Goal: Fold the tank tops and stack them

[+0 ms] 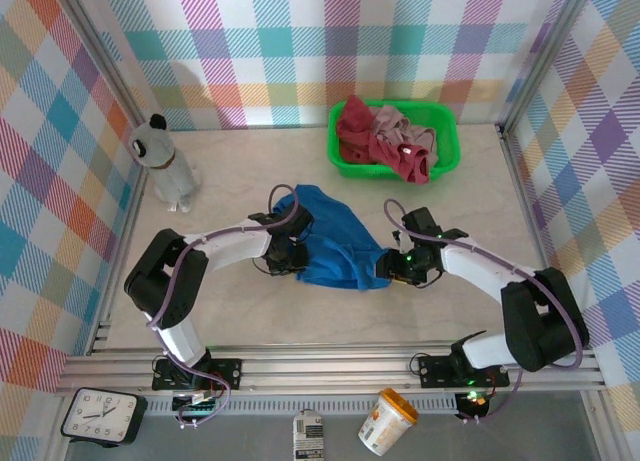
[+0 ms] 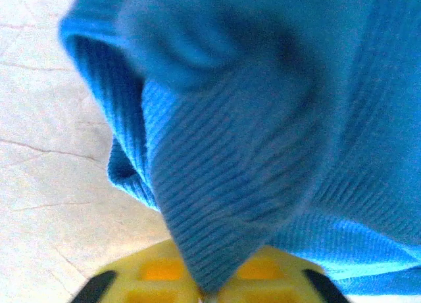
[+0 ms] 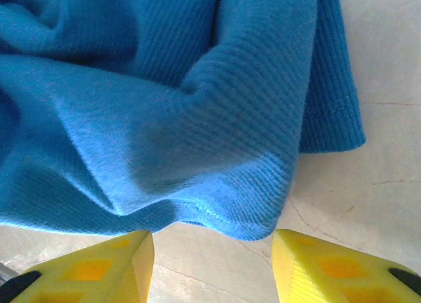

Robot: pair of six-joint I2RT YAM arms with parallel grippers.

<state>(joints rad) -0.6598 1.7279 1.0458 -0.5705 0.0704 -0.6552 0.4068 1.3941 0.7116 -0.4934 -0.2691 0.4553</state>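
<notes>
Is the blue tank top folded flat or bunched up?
Bunched up: the blue tank top lies crumpled on the table with loose ridges, a fold of it pinched in the shut left end effector.

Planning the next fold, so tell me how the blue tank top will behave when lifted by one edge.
Probably floppy: the blue tank top lies bunched in soft folds and drapes from the pinch of the left hand. Likely light for its size, being thin ribbed knit. Probably not slippery; the ribbing should grip, though it may stretch when pulled.
</notes>
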